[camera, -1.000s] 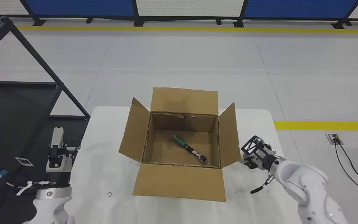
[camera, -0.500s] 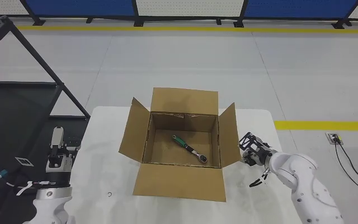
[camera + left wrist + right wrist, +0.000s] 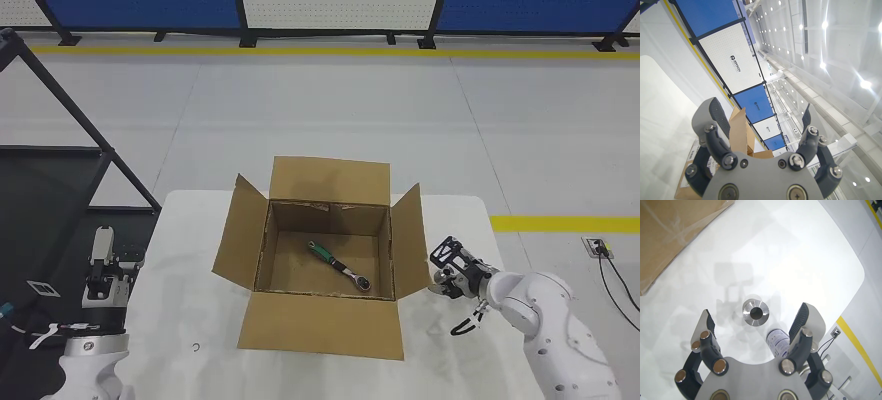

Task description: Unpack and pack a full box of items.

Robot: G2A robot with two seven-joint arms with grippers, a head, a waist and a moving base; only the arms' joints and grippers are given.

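In the top view the right arm reaches in low, just right of the box (image 3: 320, 325). The right gripper (image 3: 450, 271) sits close to the box's right flap, over the white desk (image 3: 200, 310). The box stands open with all four flaps spread, and a green-handled ratchet wrench (image 3: 340, 267) lies slantwise on its floor.

In the left wrist view the left gripper (image 3: 762, 111) points up toward the ceiling, spread wide and holding nothing, with the box behind one finger.

In the right wrist view the right gripper points down at the desk, spread wide to either side of an upright metal sleeve (image 3: 755, 315) without touching it. A small labelled bottle (image 3: 776, 341) sits just beside one finger.
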